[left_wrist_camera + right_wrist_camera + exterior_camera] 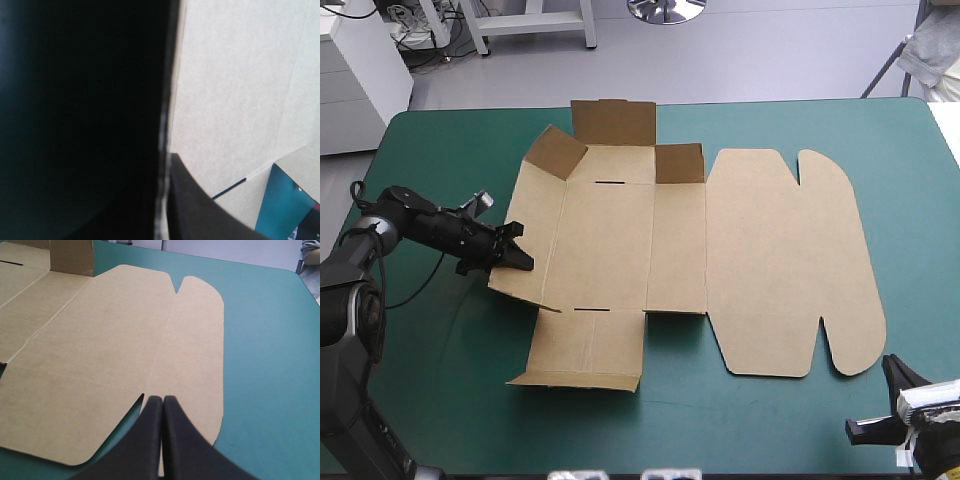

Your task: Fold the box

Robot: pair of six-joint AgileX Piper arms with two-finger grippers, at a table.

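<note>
Left tool [520, 260] pinching raised wall of brown box [760, 250] (matte board), right tool [163, 400] closed.

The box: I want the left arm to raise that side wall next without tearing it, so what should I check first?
1. Hold: the left gripper is clamped on the left wall of the box, board edge in its grip: ok.
2. Free arm: the right gripper is shut, holding nothing: ok.
3. Its clearance from the lid: ok, but by what height, cannot tell; the tips are close to the near right corner.
4. The lid lies flat: ok.
5. The far flaps stand up: ok.
6. The near wall is raised: not ok, it lies flat.
</note>
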